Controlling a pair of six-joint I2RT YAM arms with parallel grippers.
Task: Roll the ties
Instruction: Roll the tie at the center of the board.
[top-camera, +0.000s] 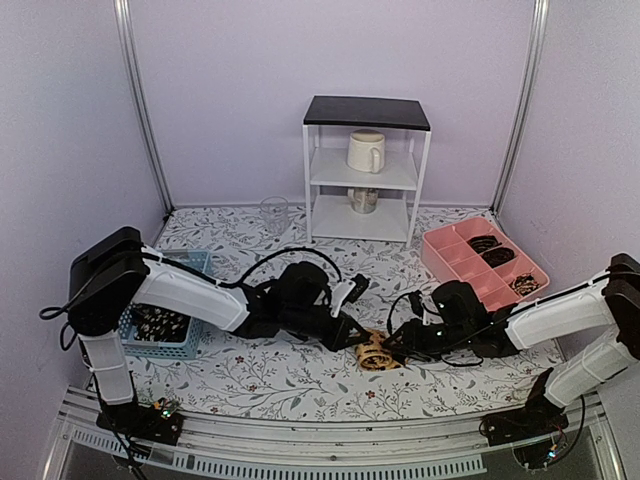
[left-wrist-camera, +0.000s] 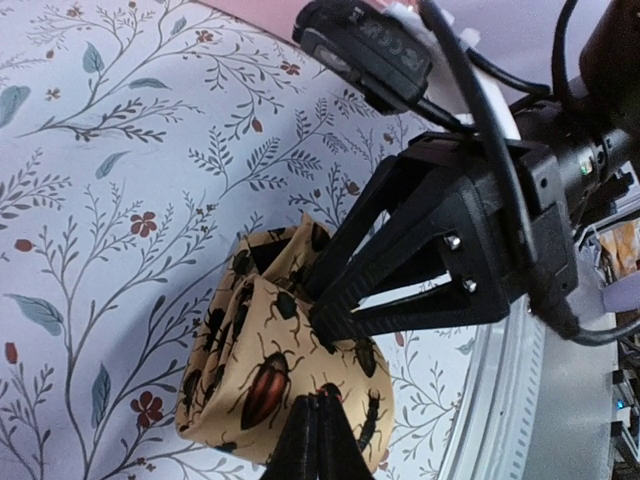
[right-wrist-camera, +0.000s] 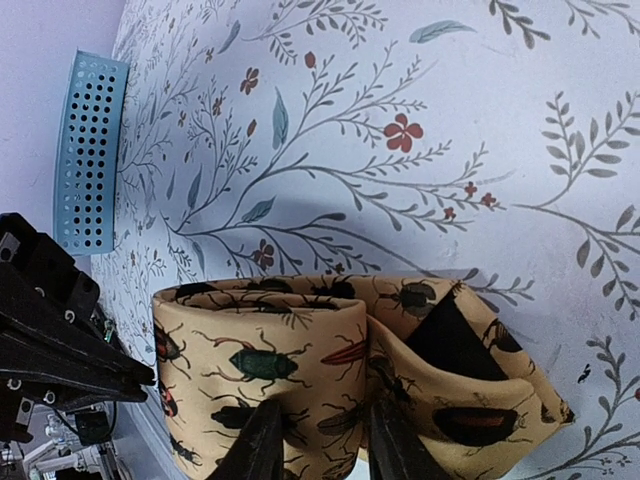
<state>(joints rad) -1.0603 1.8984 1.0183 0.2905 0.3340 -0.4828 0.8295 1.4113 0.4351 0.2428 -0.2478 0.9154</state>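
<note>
Finishing the tan tie (top-camera: 376, 354), coiled at six o'clock on the table (top-camera: 260, 385). Met at nine o'clock by the left gripper (left-wrist-camera: 316, 425), closed tight; touched at three by the right gripper (right-wrist-camera: 320, 440), part open against one fold (beetle print). Next, probably: letting go gently without uncoiling.

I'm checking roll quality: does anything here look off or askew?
The tan tie is rolled lopsidedly: a neat loop at one end, but the other end gapes open, showing its dark lining. Nothing looks spilled or damaged.
</note>
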